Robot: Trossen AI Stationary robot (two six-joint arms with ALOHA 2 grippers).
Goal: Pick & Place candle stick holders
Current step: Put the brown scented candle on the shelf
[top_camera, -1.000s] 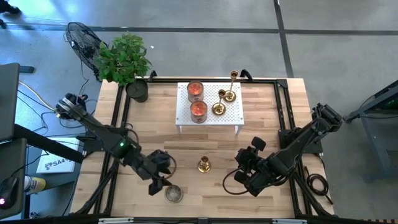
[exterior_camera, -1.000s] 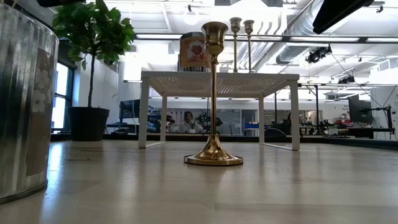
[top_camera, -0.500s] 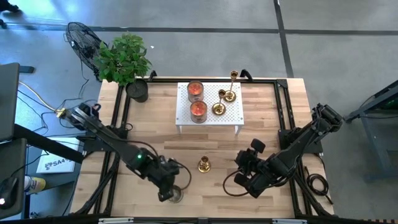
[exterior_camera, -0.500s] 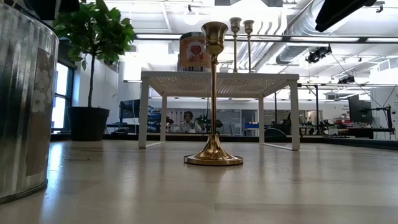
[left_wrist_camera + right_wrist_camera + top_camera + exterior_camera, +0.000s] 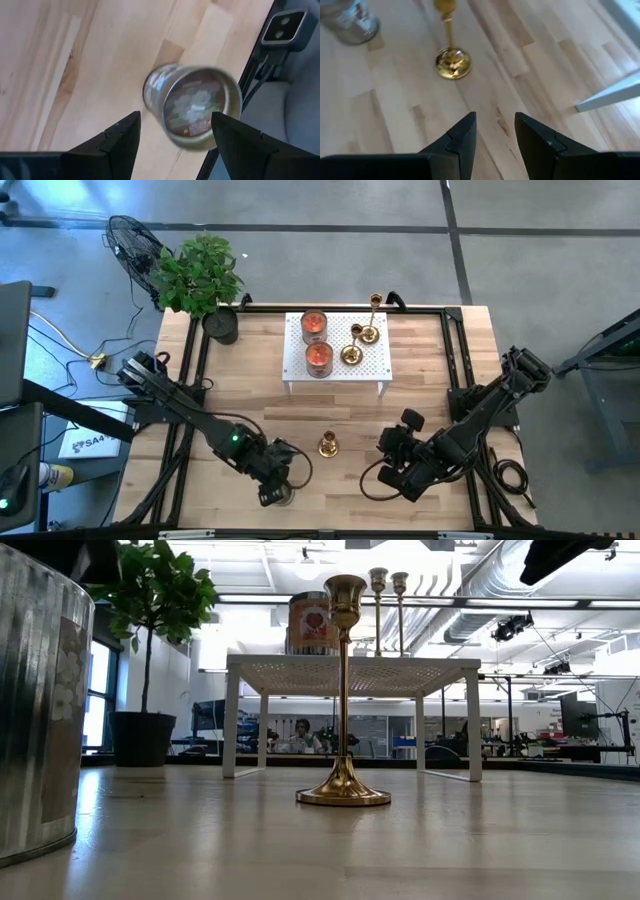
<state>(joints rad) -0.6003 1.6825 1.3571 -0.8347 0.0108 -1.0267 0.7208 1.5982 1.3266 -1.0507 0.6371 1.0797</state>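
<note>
One grey metal tin [image 5: 281, 494] at the table's near edge, directly under the left gripper [image 5: 272, 483], fingers spread wide either side of it (nothing held). Right gripper [image 5: 392, 471] well apart to the right, fingers parted and empty, high over bare wood. Between the two, slightly farther back, a lone brass candlestick [image 5: 327, 446] upright on the table. Beyond, a white perforated stand [image 5: 374, 361] bearing two metal tin candles [image 5: 317, 342] and two more candlesticks [image 5: 361, 343], one taller

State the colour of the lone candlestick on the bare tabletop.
Shiny gold candlestick; clearest in the low view.
</note>
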